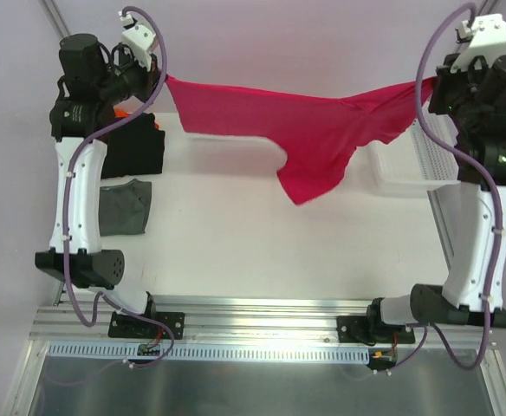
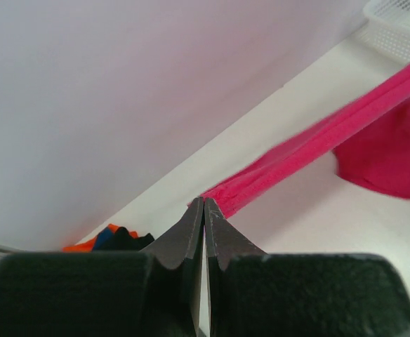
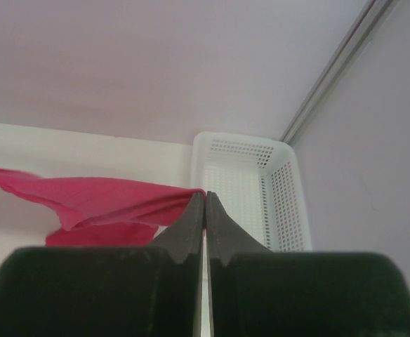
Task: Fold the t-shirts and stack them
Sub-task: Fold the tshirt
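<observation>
The crimson-pink t-shirt [image 1: 309, 130] hangs in the air, stretched between my two grippers across the back of the table, its middle sagging down. My left gripper [image 1: 165, 80] is shut on its left corner; in the left wrist view [image 2: 203, 201] the cloth [image 2: 310, 151] runs away from the tips. My right gripper [image 1: 432, 85] is shut on its right corner, which also shows in the right wrist view [image 3: 206, 194] with the shirt [image 3: 100, 200] to its left. A folded black shirt [image 1: 136, 143] lies on orange and blue ones [image 2: 100, 239] at the left. A folded grey-green shirt [image 1: 123, 206] lies nearer.
A white mesh basket [image 1: 409, 165] stands at the back right, under the right gripper; it also shows in the right wrist view [image 3: 261, 186]. The wall stands close behind. The white table [image 1: 253, 251] stretches toward the arm bases.
</observation>
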Motion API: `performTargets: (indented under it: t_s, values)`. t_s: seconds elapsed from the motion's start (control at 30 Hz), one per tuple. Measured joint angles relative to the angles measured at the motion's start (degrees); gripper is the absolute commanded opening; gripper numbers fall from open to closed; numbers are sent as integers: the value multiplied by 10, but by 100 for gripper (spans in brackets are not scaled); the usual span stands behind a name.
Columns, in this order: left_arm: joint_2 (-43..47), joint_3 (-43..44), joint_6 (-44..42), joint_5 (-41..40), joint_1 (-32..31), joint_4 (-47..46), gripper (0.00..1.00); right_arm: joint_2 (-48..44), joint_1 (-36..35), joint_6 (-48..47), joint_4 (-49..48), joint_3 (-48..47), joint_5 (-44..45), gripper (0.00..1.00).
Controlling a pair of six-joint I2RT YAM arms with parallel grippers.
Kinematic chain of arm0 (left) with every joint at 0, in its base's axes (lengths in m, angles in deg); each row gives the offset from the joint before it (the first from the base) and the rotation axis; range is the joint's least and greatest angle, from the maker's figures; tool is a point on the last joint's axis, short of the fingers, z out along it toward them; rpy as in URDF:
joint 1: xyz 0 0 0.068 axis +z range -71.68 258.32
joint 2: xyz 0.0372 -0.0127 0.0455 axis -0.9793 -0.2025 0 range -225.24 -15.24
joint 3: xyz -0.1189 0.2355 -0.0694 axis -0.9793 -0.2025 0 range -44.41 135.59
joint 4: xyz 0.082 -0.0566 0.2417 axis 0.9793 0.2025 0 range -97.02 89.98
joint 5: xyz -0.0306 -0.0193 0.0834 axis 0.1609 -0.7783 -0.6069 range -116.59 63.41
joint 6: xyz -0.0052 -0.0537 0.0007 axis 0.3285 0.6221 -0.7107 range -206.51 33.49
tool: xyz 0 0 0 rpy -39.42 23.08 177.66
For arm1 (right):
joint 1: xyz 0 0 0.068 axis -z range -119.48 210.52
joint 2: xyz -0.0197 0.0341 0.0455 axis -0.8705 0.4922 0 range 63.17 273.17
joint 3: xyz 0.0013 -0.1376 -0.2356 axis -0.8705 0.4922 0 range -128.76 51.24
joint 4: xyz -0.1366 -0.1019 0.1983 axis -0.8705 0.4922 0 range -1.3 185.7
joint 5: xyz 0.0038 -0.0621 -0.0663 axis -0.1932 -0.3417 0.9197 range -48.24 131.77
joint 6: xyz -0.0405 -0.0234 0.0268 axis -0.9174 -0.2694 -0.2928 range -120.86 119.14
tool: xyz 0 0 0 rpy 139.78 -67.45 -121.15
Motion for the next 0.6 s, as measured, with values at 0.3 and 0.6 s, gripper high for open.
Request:
performTargets:
  t_s: [0.3, 0.6]
  values:
    - [189, -104, -4, 26, -9, -8, 0, -209, 1, -1, 21, 46, 4, 0]
    - [283, -108, 26, 26, -9, -14, 0, -301, 4, -15, 63, -17, 37, 1]
